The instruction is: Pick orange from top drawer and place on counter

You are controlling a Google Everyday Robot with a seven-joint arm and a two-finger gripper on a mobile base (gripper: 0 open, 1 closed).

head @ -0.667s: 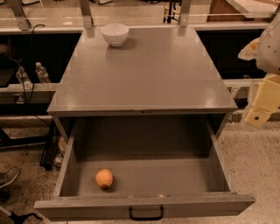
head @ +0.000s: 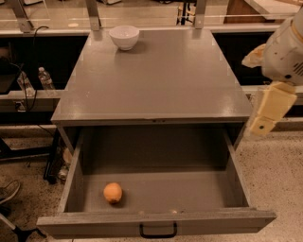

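Note:
The orange [head: 112, 193] lies on the floor of the open top drawer [head: 156, 221], near its front left corner. The drawer is pulled fully out, with its black handle [head: 158, 231] at the bottom edge of the view. The grey counter [head: 156, 80] is the cabinet's top, just above the drawer. My gripper [head: 268, 111] hangs at the right, beside the counter's front right corner. It is above and to the right of the drawer, well away from the orange, and holds nothing that I can see.
A white bowl [head: 124, 37] stands at the back left of the counter. A rail with metal posts [head: 93, 14] runs behind it. A water bottle [head: 45, 78] and cables are on a shelf to the left. The speckled floor [head: 279, 179] lies to the right of the drawer.
My gripper has moved a little to the left, closer to the counter's right edge. The orange, the drawer and the bowl have not moved.

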